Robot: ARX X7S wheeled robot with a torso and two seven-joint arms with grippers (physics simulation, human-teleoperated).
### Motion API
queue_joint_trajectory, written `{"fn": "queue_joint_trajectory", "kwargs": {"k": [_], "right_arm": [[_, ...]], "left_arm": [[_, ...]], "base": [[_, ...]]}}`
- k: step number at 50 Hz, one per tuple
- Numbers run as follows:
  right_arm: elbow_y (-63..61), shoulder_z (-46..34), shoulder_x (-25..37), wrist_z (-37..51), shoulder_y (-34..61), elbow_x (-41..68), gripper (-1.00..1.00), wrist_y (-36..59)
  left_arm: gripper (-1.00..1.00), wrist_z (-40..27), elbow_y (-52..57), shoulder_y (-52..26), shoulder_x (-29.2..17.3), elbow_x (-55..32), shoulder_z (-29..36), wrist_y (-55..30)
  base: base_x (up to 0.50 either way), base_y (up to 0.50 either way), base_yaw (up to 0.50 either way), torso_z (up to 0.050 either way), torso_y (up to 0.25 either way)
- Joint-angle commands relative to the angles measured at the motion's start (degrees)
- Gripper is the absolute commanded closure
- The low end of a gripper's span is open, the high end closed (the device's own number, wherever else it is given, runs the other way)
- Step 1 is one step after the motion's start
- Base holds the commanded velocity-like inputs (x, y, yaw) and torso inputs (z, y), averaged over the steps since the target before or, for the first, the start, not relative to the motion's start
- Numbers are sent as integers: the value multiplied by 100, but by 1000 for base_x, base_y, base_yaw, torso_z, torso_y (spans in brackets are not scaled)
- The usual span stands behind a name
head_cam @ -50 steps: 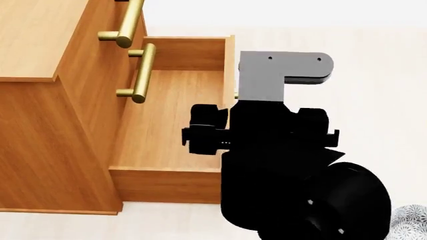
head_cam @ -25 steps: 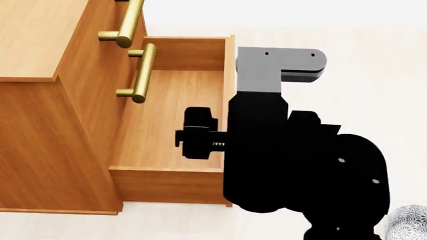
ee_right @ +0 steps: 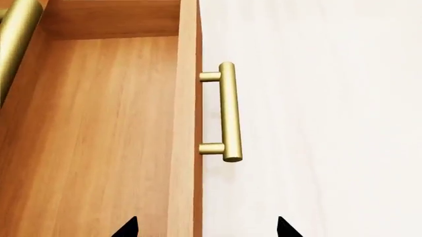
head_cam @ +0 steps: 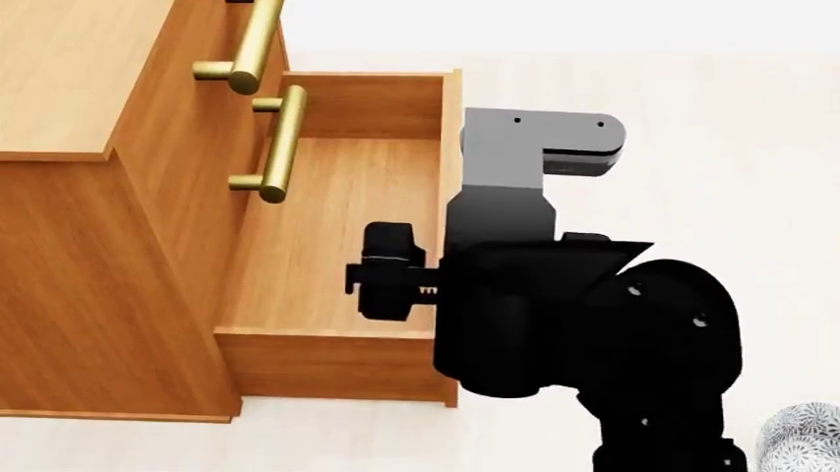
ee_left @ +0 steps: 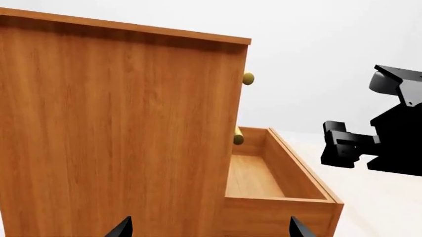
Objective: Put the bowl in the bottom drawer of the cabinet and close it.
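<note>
The cabinet (head_cam: 66, 79) stands at the left of the head view. Its bottom drawer (head_cam: 329, 216) is pulled out and holds nothing. Only an edge of the patterned bowl (head_cam: 804, 441) shows, on the pale floor at the lower right corner. My right arm (head_cam: 552, 315) hangs over the drawer's front panel. In the right wrist view my right gripper (ee_right: 206, 229) is open, one fingertip on each side of that panel, short of the brass handle (ee_right: 229, 111). My left gripper (ee_left: 209, 231) is open and faces the cabinet's side wall (ee_left: 118, 123), holding nothing.
Two upper drawer fronts carry brass bar handles (head_cam: 275, 143) that jut out over the open drawer. Pale floor (head_cam: 735, 147) spreads to the right of the cabinet. In the left wrist view my right arm (ee_left: 389, 143) hovers beside the drawer (ee_left: 254, 177).
My right arm's elbow bulk has swung up and its wrist has shifted slightly left over the drawer front. Cabinet, drawer and bowl have not moved.
</note>
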Motion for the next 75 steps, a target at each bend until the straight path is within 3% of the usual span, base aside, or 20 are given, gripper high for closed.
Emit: {"fn": "queue_joint_trajectory", "kwargs": {"k": [1, 38, 75], "right_arm": [[255, -208, 23, -170, 34, -42, -100, -206], [1343, -1090, 146, -1290, 165, -755, -100, -1013], [1551, -1286, 318, -1357, 191, -665, -100, -1187]], "left_arm": [[-100, -25, -20, -8, -29, -20, 9, 23], [-100, -116, -63, -42, -98, -36, 93, 34], [-100, -154, -184, -88, -156, -72, 167, 132]], "base": [[0, 0, 0, 0, 0], [0, 0, 0, 0, 0], [0, 0, 0, 0, 0]]}}
